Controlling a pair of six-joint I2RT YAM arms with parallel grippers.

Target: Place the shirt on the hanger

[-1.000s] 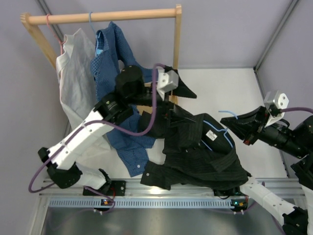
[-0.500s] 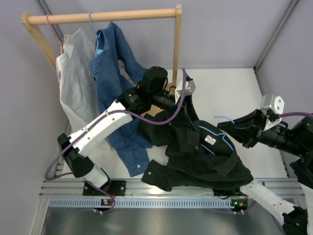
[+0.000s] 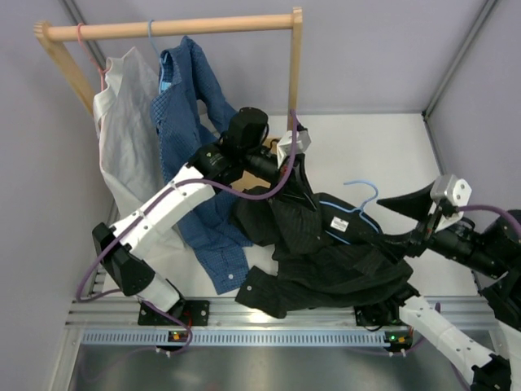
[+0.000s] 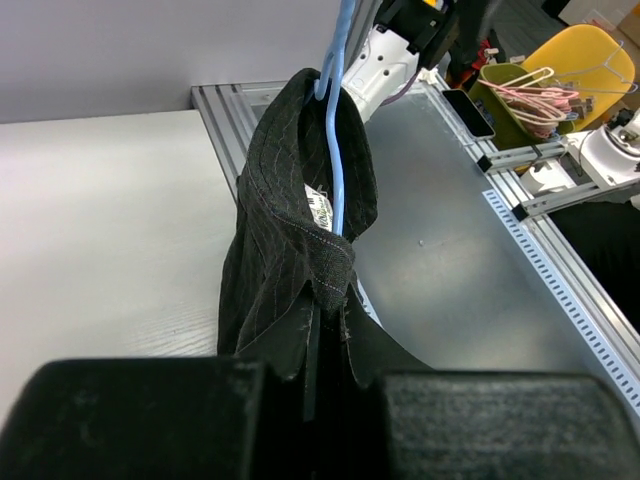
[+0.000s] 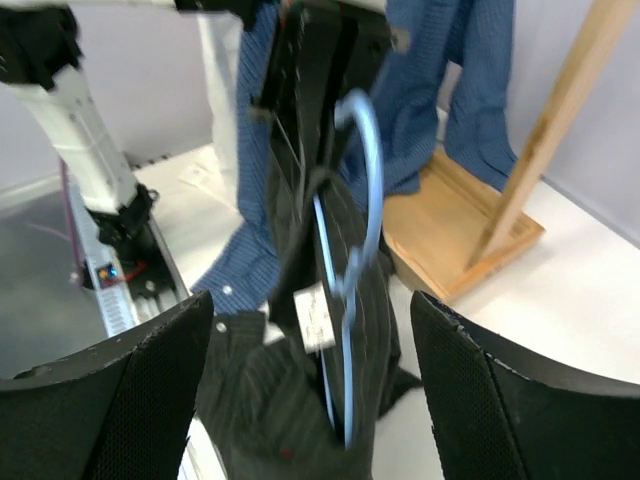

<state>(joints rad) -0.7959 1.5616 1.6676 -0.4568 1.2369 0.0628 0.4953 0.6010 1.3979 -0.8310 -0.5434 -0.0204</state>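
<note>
Garment work at a white bench (image 3: 366, 138), shown from above and from both wrists. The shirt (image 3: 326, 261), black with faint thin pinstripes, hung in folds just on the arms' side of the wooden rack (image 3: 295, 73), one end held up well above the bench. The left gripper (image 4: 318, 375) had its jaws pinched together on a fold of cloth near the collar. The hanger (image 4: 338, 150), a thin light-blue wire with a curved hook, ran into the collar opening beside a small white neck label (image 4: 318, 205), and its hook stuck out on the side away from the rack. The right gripper (image 5: 310, 300), farther from the rack than the hanger, faced the collar with its jaws wide apart, clamped on nothing.

The step looked like seating the wire inside the shoulders. To do it well, the left jaws would best hold the collar taut and raised so that the neck gapes. The right jaws should close on bare wire below the hook, not on cloth, and slide it in level so neither end snags. The cloth looked soft, limp and matte, prone to bunching; the wire looked stiff, smooth and slippery, likely to twist in a loose grip
</note>
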